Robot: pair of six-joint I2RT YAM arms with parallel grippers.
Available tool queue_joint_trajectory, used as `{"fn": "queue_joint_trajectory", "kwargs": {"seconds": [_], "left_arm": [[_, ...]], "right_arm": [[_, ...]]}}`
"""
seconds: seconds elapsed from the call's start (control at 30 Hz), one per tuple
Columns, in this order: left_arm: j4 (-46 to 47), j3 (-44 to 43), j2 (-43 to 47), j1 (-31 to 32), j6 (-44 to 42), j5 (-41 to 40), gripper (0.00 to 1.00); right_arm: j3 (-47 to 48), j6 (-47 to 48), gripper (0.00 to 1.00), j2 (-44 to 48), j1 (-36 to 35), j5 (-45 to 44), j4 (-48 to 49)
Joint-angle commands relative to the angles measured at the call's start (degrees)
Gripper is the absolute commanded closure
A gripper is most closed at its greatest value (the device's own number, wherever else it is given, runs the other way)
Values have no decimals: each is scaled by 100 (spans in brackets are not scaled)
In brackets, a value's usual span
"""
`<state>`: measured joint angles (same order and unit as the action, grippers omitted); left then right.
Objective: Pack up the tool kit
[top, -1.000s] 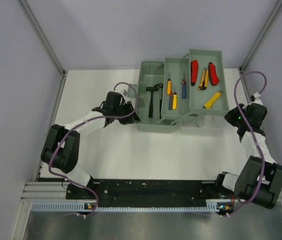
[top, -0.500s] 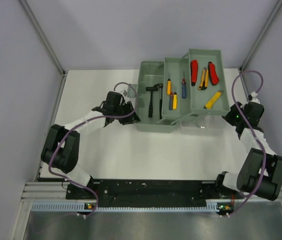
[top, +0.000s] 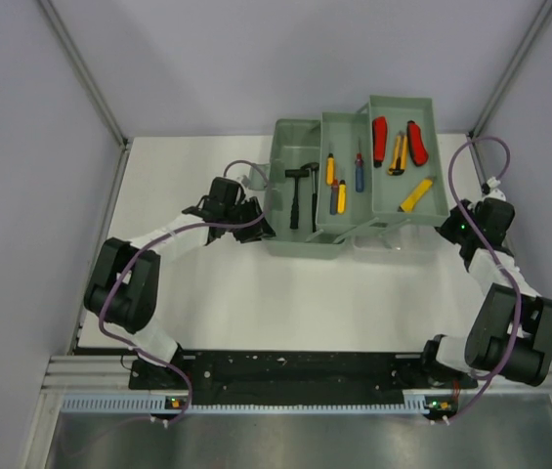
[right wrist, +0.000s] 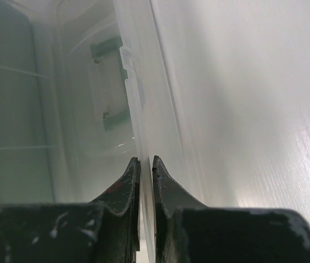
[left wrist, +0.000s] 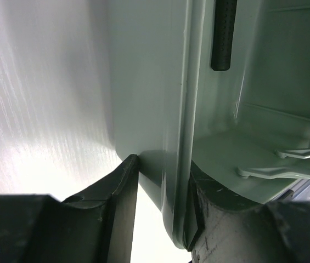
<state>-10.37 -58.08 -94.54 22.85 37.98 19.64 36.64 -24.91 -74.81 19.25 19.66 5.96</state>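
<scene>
Open toolbox (top: 354, 186) is set far on desk (top: 256, 303), long axis left-right, between both arms. Left fingers (left wrist: 119, 197) are clamped across its left wall; right fingers (right wrist: 168, 190) are pinched on its thin right edge.

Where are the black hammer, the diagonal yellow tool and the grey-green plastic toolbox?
Black hammer (top: 296, 200): top external view, on its handle.
Diagonal yellow tool (top: 415, 195): top external view, on its body.
Grey-green plastic toolbox (top: 302, 247): top external view, on its near wall.

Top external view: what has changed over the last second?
The right pincer edged slightly left, closer against the toolbox, as its arm drew in. No grasp or release is visible. The left pincer and the toolbox stayed put.
</scene>
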Motion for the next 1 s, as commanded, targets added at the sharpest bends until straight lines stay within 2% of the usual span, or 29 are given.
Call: {"fn": "queue_joint_trajectory", "kwargs": {"seconds": [0.0, 0.33, 0.77, 0.97], "left_arm": [[369, -159, -152, 0, 210, 233, 62], [554, -124, -302, 97, 421, 304, 71], [325, -150, -310, 422, 526, -460, 78], [299, -247, -407, 562, 579, -409, 77]], "right_arm": [[299, -199, 100, 211, -131, -164, -138], [1283, 38, 100, 985, -623, -805, -1070], [2215, 433, 100, 1073, -1019, -1183, -1676], [2786, 706, 100, 1082, -1423, -1596, -2010]]}}
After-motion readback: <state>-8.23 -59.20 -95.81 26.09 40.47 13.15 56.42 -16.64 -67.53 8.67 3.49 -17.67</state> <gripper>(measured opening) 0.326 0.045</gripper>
